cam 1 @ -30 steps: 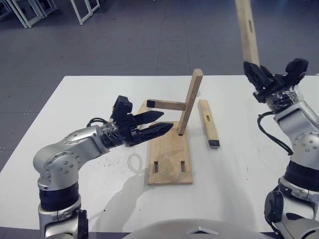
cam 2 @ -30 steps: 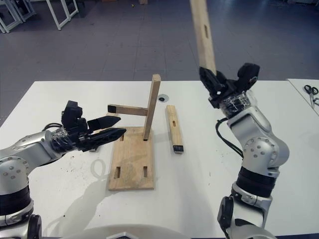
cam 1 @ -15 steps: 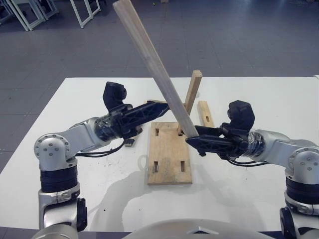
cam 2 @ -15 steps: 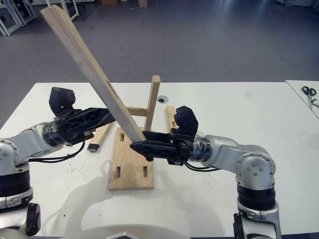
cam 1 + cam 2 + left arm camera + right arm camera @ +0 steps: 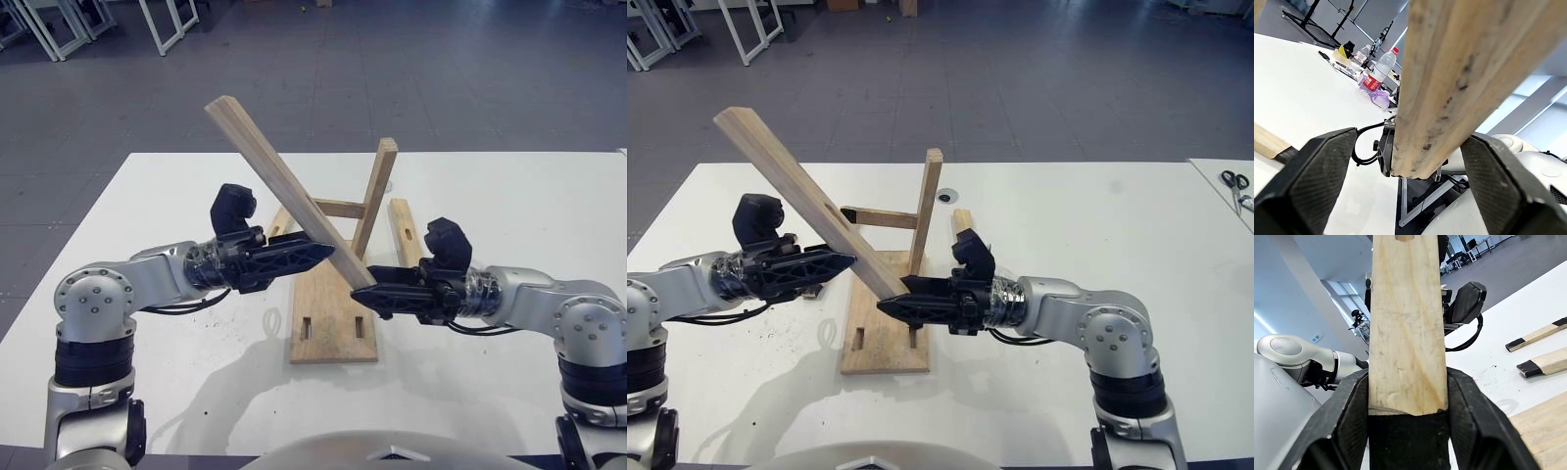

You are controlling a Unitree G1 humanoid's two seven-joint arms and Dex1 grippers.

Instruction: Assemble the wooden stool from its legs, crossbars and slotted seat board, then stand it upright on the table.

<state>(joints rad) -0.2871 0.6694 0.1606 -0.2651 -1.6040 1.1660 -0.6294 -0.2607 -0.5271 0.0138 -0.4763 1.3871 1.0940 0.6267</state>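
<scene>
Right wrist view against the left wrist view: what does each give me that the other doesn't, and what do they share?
Right wrist only: the right tool shut on the tilted leg, its fingers pressed against both sides, plus a corner of the seat board lying on the table. Left wrist only: the left tool set around that leg with a gap showing on one side, and a bottle in the background. Both: the same tilted leg, close up, between that arm's own fingers.
</scene>
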